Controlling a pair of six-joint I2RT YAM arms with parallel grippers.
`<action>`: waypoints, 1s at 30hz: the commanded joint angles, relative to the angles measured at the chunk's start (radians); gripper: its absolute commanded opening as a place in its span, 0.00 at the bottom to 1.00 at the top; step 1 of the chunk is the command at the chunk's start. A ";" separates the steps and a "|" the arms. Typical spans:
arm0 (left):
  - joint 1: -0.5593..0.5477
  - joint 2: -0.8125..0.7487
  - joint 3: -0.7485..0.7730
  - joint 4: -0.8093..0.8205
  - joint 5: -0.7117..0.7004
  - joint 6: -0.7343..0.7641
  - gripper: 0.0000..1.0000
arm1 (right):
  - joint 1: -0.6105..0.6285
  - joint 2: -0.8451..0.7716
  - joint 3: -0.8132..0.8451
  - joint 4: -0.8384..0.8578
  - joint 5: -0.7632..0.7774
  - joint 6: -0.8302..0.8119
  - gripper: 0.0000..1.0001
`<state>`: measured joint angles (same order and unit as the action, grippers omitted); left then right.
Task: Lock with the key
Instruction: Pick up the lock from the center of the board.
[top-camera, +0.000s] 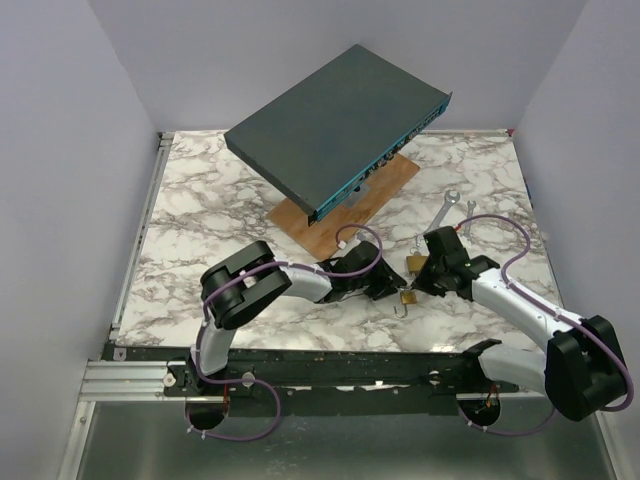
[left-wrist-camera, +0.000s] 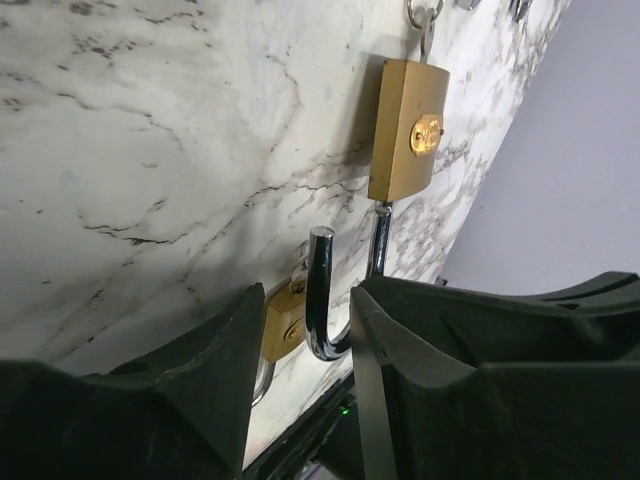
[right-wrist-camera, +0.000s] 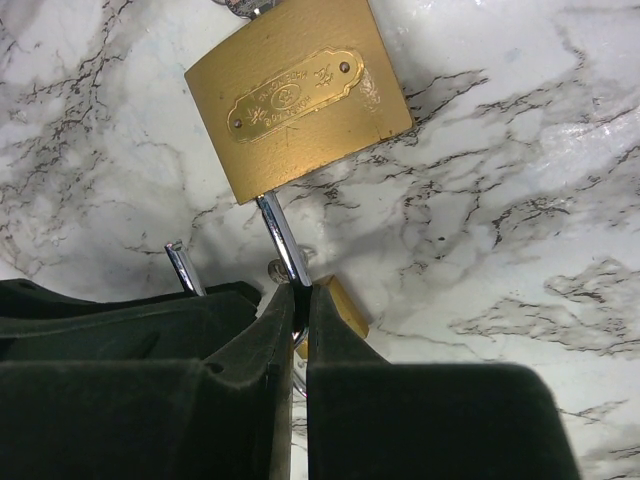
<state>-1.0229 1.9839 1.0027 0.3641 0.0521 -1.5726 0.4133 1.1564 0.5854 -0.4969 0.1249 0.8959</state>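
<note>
Fingers of right gripper (right-wrist-camera: 302, 292) pinch padlock (right-wrist-camera: 300, 100) shackle (right-wrist-camera: 278, 232); left gripper (left-wrist-camera: 307, 300) fingers narrowly apart around its bend; key (left-wrist-camera: 427, 40) inserted.

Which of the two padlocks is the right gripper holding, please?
The larger padlock, pinched by its open shackle; the smaller padlock lies on the table beside it.

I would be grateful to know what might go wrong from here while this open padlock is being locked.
1. The right hand pinches only the thin shackle, so the brass padlock may swivel or slip when pushed shut.
2. The left hand sits loosely around the shackle's bend; closing it could nudge the free end off its hole.
3. The small padlock lies close beside them and might be bumped.
</note>
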 joint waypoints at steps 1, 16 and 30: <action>0.007 0.025 0.015 0.037 -0.027 -0.110 0.34 | 0.004 -0.021 0.030 -0.003 -0.047 -0.024 0.01; 0.015 -0.027 -0.032 0.119 -0.023 -0.003 0.00 | 0.004 -0.037 0.041 -0.051 -0.016 -0.055 0.23; 0.011 -0.325 -0.149 0.040 -0.092 0.505 0.00 | 0.004 -0.107 0.211 -0.084 0.039 -0.128 0.67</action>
<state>-1.0080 1.7824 0.8547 0.4019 0.0158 -1.2839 0.4126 1.0523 0.7490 -0.5713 0.1329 0.8089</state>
